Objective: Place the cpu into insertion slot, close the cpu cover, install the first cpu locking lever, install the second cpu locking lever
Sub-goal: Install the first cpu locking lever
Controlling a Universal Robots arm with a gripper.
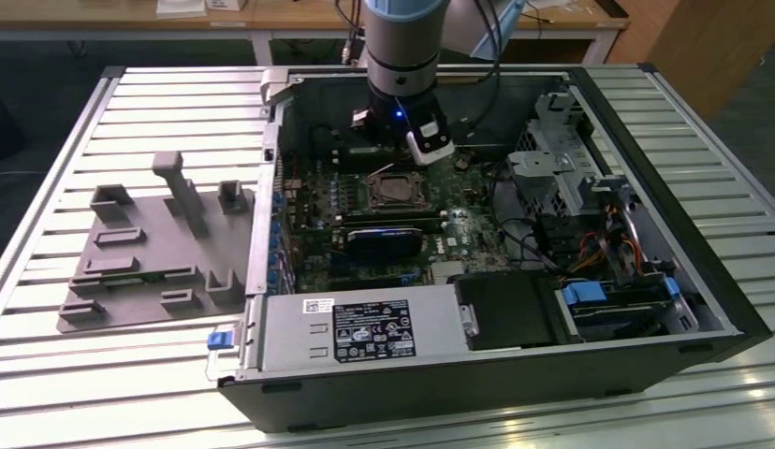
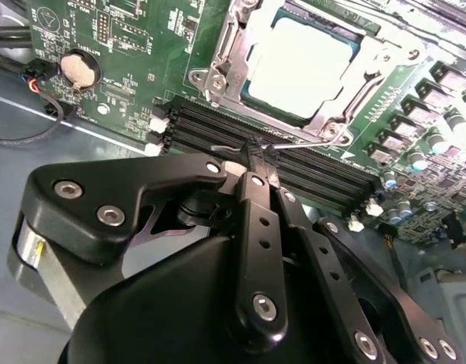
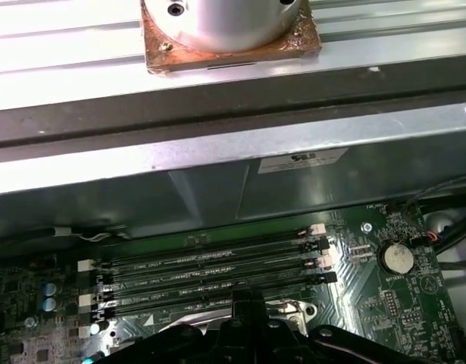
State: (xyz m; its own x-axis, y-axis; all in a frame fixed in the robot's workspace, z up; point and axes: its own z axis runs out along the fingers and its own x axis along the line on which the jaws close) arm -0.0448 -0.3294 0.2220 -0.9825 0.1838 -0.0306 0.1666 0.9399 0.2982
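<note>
When viewed closest in the second wrist view, showed black jointed gripper (image 2: 257, 155) with fingers pressed together, clamped on thin silver wire locking lever (image 2: 229, 149) over long black memory slots (image 2: 195, 121). Just beyond, found pale silvery-grey square cpu (image 2: 301, 64) seated in silver-rimmed square insertion slot (image 2: 214, 80), with thin silver framed cpu cover (image 2: 350, 102) lying flat around its face. Farther out, noted round silver coin cell (image 2: 79, 70) on green circuit board (image 2: 142, 76), inside open black computer case (image 1: 488, 398).
</note>
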